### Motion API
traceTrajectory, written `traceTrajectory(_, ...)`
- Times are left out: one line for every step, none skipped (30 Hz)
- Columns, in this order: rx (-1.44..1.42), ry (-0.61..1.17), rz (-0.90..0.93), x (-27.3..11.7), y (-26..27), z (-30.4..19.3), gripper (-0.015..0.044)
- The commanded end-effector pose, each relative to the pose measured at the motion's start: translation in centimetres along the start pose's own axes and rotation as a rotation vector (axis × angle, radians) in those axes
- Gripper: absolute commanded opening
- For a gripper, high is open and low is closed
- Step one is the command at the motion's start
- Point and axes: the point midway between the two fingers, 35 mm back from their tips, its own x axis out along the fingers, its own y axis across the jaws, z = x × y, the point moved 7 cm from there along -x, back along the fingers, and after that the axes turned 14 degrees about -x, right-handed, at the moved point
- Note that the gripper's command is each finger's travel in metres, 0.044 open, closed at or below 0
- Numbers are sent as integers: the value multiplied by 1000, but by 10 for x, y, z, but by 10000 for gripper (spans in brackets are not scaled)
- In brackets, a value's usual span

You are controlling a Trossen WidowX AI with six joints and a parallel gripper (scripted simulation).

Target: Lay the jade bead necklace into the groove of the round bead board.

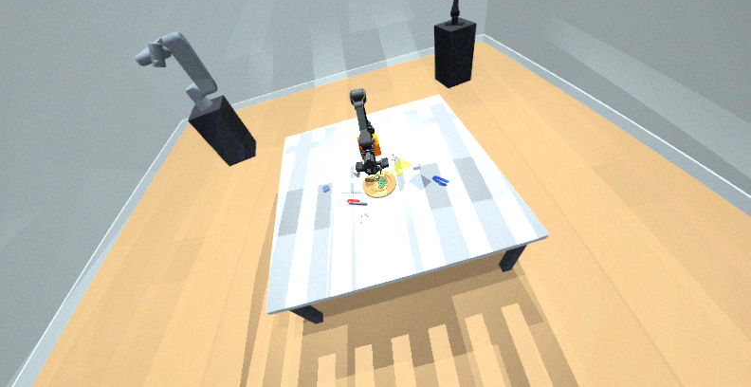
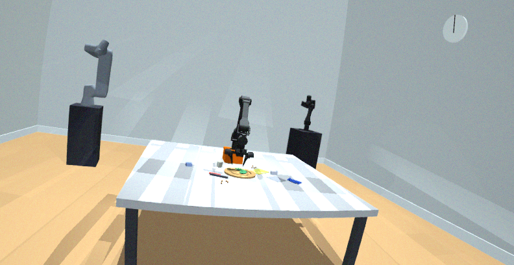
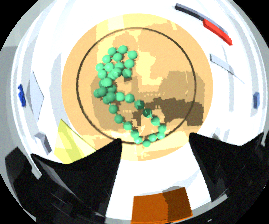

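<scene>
Necklace (image 1: 381, 181) (image 2: 243, 171) (image 3: 113, 109): bunched inside the groove line (mostly), needing spreading.
Board (image 1: 390, 190) (image 2: 251, 175) (image 3: 202, 65): flat beneath, to receive beads.
My gripper (image 1: 372, 170) (image 2: 239, 163) (image 3: 156, 141): open, empty, probably for regrasping.

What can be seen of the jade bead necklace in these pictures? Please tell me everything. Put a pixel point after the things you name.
The jade bead necklace (image 1: 381, 182) (image 2: 243, 171) (image 3: 107, 82) is a string of small, round, green beads with a smooth look. It lies slack on the round bead board (image 1: 388, 190) (image 2: 251, 175) (image 3: 177, 40): one part is bunched into a heap, and another spreads into a loose loop, whose end reaches the groove line. Most beads lie inside that circle, not along it. The end effector (image 1: 372, 172) (image 2: 238, 164) (image 3: 156, 138) does not hold it.
</scene>
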Motion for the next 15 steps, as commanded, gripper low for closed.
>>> traceTrajectory(-683, -9, -8, -19, -3, 11, 307)
traceTrajectory(-698, -9, -8, -19, -3, 11, 300)
traceTrajectory(-698, -9, -8, -19, -3, 11, 293)
traceTrajectory(-698, -9, -8, -19, -3, 11, 287)
traceTrajectory(-698, -9, -8, -19, -3, 11, 280)
traceTrajectory(-698, -9, -8, -19, -3, 11, 273)
traceTrajectory(-698, -9, -8, -19, -3, 11, 267)
traceTrajectory(-698, -9, -8, -19, -3, 11, 260)
traceTrajectory(-698, -9, -8, -19, -3, 11, 253)
traceTrajectory(-698, -9, -8, -19, -3, 11, 247)
traceTrajectory(-698, -9, -8, -19, -3, 11, 240)
traceTrajectory(-698, -9, -8, -19, -3, 11, 233)
traceTrajectory(-698, -9, -8, -19, -3, 11, 227)
traceTrajectory(-698, -9, -8, -19, -3, 11, 220)
traceTrajectory(-698, -9, -8, -19, -3, 11, 213)
